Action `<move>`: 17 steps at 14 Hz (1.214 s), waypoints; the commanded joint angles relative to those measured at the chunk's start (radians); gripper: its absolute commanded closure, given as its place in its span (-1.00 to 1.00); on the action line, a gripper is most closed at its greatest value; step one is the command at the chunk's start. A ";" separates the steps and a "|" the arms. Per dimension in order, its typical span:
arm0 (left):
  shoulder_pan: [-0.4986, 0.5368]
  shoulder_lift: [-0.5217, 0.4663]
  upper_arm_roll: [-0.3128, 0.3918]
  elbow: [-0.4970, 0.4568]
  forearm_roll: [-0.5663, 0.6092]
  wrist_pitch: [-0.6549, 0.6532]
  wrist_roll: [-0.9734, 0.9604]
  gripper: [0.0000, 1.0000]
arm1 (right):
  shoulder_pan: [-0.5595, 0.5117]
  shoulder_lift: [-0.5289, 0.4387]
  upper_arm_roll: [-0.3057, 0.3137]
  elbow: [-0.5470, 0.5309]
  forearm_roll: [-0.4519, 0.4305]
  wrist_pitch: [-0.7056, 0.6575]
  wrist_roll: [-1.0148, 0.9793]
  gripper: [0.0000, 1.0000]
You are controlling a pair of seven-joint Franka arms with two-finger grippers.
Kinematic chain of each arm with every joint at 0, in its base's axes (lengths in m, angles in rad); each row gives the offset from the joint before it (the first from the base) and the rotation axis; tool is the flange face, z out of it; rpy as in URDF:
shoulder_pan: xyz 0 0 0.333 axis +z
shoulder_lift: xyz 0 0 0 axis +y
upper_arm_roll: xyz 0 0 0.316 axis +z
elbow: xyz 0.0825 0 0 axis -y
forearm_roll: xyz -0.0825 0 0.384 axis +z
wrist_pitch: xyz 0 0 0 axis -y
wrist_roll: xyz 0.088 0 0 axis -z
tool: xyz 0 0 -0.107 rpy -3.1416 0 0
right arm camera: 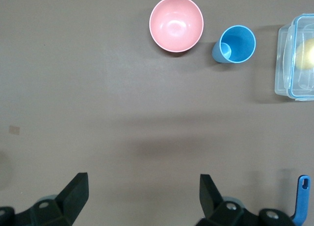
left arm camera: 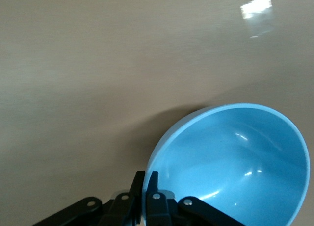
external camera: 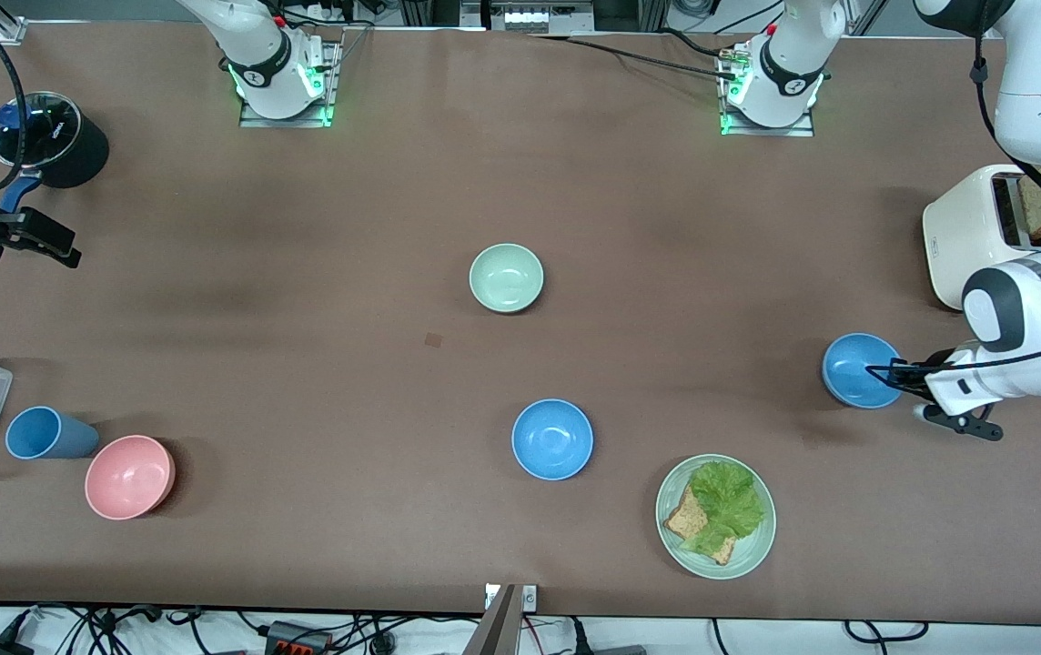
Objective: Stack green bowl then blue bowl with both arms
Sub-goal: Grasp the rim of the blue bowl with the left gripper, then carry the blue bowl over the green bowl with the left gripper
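We note left gripper pinching rim of blue bowl at left arm's end of table. Green bowl mid-table, untouched. Right gripper waits, fingers wide, over right arm's end.

You see the green bowl, pale mint and glossy, upright at tabletop centre. At its six o'clock, nearer the front camera, sits one blue bowl. Toward the left arm's end, a second blue bowl tilts, rim pinched by fingers.
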 commanded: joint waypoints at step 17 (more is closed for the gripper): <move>-0.002 -0.246 -0.567 0.000 -0.095 -0.290 -0.966 0.99 | 0.011 -0.005 -0.007 0.000 0.008 -0.005 -0.014 -1.00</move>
